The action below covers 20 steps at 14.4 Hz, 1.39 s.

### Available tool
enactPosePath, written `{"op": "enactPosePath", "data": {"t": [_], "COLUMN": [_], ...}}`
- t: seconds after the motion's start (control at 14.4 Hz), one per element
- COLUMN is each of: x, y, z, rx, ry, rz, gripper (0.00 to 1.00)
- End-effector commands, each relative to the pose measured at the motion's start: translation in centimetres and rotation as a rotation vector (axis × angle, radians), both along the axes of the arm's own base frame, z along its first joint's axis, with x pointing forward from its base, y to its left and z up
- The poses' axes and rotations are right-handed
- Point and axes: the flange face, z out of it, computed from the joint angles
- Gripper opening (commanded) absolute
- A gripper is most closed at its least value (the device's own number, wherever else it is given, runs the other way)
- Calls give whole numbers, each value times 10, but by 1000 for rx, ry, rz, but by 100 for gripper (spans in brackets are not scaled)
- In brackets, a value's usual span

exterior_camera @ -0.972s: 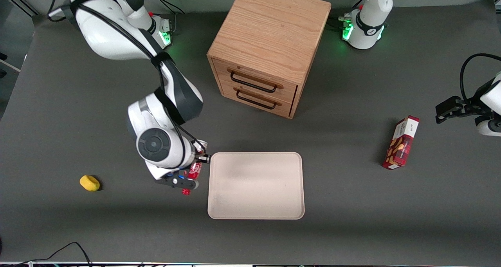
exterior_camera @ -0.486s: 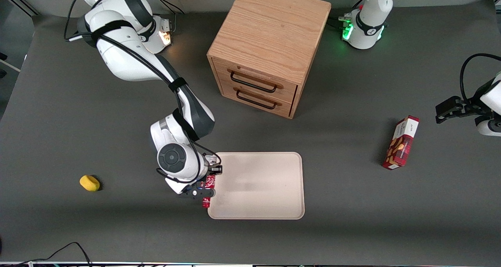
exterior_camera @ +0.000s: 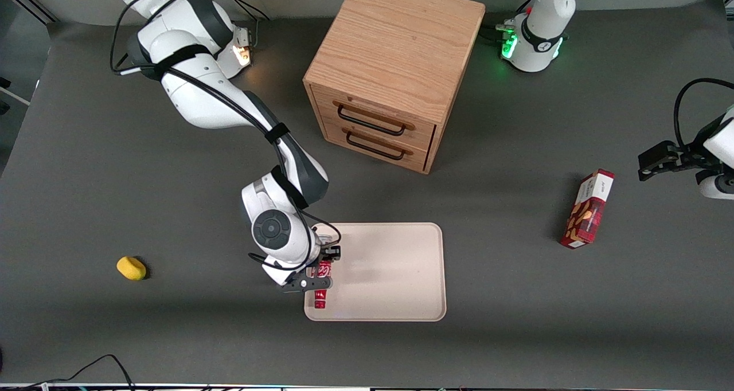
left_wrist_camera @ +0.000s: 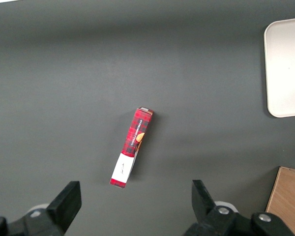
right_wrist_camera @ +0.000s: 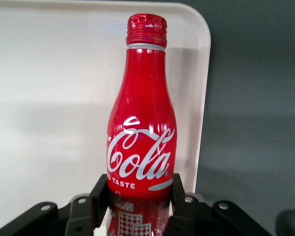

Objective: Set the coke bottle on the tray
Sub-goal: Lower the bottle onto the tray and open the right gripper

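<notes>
My gripper (exterior_camera: 319, 281) is shut on the coke bottle (exterior_camera: 321, 288), a small red bottle with white script and a red cap. It holds the bottle by its lower body, cap pointing toward the front camera. The bottle hangs over the corner of the cream tray (exterior_camera: 390, 276) nearest the front camera at the working arm's end. In the right wrist view the coke bottle (right_wrist_camera: 141, 128) stands between the two black fingers (right_wrist_camera: 99, 194), with the tray (right_wrist_camera: 54, 98) under it and the tray's rim beside the bottle.
A wooden two-drawer cabinet (exterior_camera: 395, 70) stands farther from the front camera than the tray. A red snack box (exterior_camera: 588, 208) lies toward the parked arm's end, also seen as the snack box (left_wrist_camera: 132, 147). A yellow object (exterior_camera: 131, 268) lies toward the working arm's end.
My gripper has carried the coke bottle sideways from beside the tray's rim to above the tray's corner, and slightly nearer the front camera.
</notes>
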Motion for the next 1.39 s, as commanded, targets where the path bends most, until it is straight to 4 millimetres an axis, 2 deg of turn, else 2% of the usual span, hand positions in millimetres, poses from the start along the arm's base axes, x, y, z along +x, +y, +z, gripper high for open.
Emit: {"op": "enactPosePath", "data": {"t": [0.0,0.21,0.28,0.35,0.42,1.11,1.32], "x": [5,1,1,1,2,2,5], "y": [3,1,1,1,0,-1,-4], "z": [3,-6,-6,-8,-7,-8,-1], "rx": [-17,-35,-35,-37,-42,-59,-55], "ry": [-34,-22,-22,-21,-25,-32,-38], "rz": [28,35,33,34,38,43,36], "gripper": [0,0,8,49,99,100,100]}}
